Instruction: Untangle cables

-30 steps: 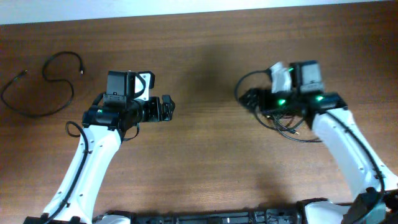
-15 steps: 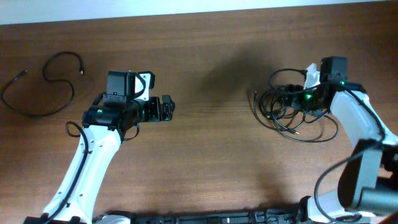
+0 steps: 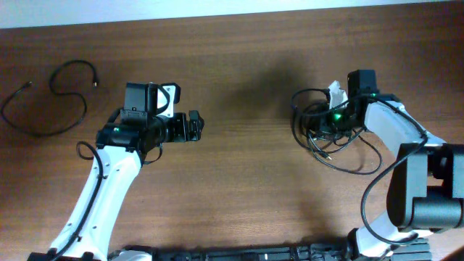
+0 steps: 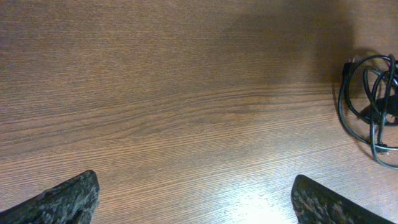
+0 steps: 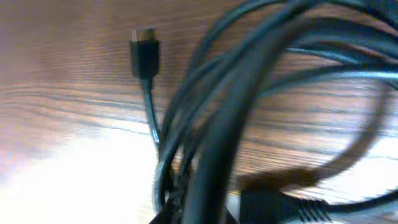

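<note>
The left claw (image 3: 193,127) is held wide open. In the left wrist view its two dark fingers (image 4: 68,199) are seen at the bottom corners, far apart, with only the bare wood of the bench (image 4: 155,93) between them. Nothing is gripped by it. It is pointed toward the right side, and the tangle of cables (image 4: 372,102) is seen from it at the far right edge, well apart.

The right claw (image 3: 320,123) is lowered into the tangle of cables (image 3: 330,139) on the right side of the bench (image 3: 239,188). It is closed. In the overhead view its tips are hidden among the black loops, and the right wrist view is filled by blurred cords (image 5: 249,87) close to the lens.

A small plug (image 5: 144,55) on a thin cord is seen in the right wrist view at upper left, just beside the bundle, over the wood. Several loops are spread outward from the knot, and one larger loop is trailed toward the near right.

A loose cable (image 3: 43,105) is laid in an open curve at the far left of the bench, both ends free. It is well apart from both claws and from the tangle.
</note>
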Robot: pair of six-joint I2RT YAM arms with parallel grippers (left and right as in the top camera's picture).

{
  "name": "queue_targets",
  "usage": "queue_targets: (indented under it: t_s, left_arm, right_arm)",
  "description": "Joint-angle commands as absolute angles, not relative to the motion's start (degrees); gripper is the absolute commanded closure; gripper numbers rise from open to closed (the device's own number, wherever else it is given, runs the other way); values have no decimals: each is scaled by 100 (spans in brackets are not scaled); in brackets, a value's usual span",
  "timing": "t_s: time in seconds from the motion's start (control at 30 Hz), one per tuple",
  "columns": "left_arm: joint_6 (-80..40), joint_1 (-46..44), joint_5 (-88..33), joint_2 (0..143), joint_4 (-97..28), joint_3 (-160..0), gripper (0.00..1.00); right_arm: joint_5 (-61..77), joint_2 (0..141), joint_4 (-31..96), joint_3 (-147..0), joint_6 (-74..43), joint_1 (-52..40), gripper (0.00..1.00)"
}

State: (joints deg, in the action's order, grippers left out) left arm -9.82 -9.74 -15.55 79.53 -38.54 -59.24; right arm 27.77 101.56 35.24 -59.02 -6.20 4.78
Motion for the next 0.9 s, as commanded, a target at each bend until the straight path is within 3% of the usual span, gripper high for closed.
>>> queue_targets:
  t_s: [0.0,0.2,0.27,0.53,0.87]
  left_arm:
    - [-869,-987,-1518,7977,-3863,-5909,1]
    - [-869,-987,-1518,7977,-3861,-5909,1]
    - [-869,-987,-1518,7977,-3861,-5909,1]
    - [-869,-987,-1518,7977,-3861,-5909,1]
    - [-869,-987,-1518,7977,-3664,-5909,1]
  right_arm:
    - [3922,10167,3483,-6053,-617,456,96]
    - [6820,10162,2856,-6335,-648,370,96]
    - [7203,10162,2679,-6335,-690,187,96]
    - [5699,10162,2552,-6368,-996,-858,96]
    - [4128,9959,3430,-6571,-993,-1022,96]
